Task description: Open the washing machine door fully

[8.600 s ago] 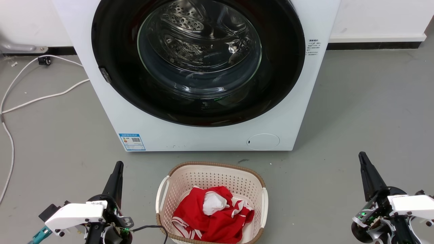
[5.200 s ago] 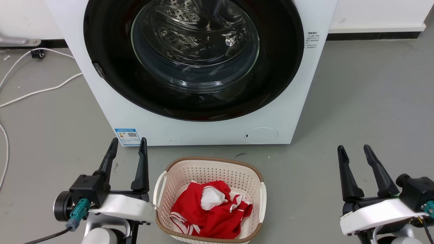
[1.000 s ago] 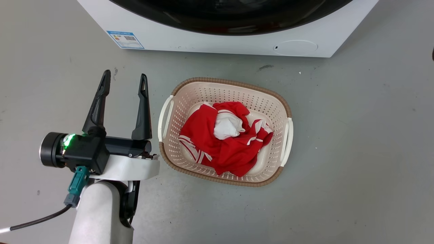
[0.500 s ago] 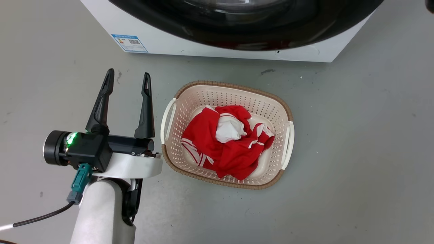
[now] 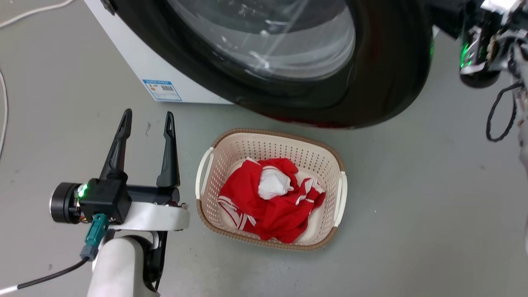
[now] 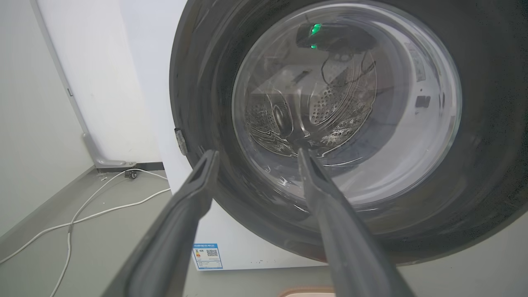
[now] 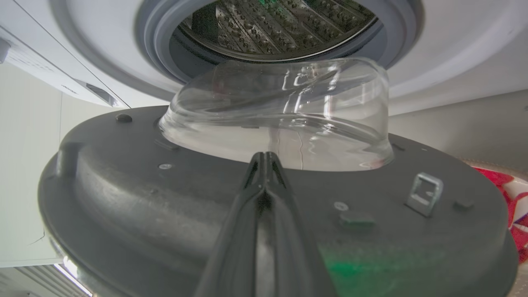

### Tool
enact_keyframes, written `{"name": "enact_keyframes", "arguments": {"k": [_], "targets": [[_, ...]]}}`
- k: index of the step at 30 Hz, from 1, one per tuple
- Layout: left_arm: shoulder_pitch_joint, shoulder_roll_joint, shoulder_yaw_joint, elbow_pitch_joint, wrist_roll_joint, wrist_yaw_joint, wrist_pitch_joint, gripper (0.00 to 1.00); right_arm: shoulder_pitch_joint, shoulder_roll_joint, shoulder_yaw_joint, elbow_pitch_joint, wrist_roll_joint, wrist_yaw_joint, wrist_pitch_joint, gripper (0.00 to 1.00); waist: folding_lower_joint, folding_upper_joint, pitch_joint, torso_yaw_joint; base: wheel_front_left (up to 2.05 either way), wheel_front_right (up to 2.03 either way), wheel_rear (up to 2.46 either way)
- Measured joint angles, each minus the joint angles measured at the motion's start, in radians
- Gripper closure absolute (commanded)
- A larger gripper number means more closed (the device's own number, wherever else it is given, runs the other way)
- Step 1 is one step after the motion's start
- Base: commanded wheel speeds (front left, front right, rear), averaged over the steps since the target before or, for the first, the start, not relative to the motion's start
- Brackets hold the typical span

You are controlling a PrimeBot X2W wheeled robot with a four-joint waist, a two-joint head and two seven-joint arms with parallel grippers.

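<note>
Basket (image 5: 272, 133) holding red-and-white clothes (image 5: 272, 206), washing machine door (image 5: 392, 74) ajar, left gripper (image 5: 148, 113) spread wide, right gripper (image 7: 264, 156) pinched closed.

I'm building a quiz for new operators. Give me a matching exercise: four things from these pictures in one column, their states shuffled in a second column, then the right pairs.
1. washing machine door
2. left gripper
3. right gripper
4. basket

A. shut tight
B. holds red cloth
C. partly open
D. spread open

Pairs: 1-C, 2-D, 3-A, 4-B
</note>
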Motion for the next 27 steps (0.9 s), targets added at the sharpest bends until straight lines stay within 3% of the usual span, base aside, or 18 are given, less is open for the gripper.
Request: {"name": "enact_keyframes", "arguments": {"k": [13, 21, 27], "targets": [[0.106, 0.004, 0.006, 0.023, 0.009, -0.007, 0.0, 0.0, 0.233, 0.109, 0.055, -0.156, 0.03, 0.0, 0.154, 1.0, 0.0, 0.0, -0.133, -0.019, 0.0, 0.0, 0.0], [0.141, 0.006, -0.01, 0.037, 0.017, -0.01, 0.0, 0.0, 0.351, 0.149, 0.118, -0.277, 0.096, 0.0, 0.194, 1.0, -0.0001, 0.0, -0.181, -0.023, 0.0, 0.0, 0.0], [0.145, 0.005, -0.028, 0.049, 0.017, -0.015, 0.0, 0.0, 0.439, 0.15, 0.302, -0.38, 0.266, 0.0, 0.166, 1.0, -0.0002, 0.0, -0.204, -0.016, 0.0, 0.0, 0.0]]}}
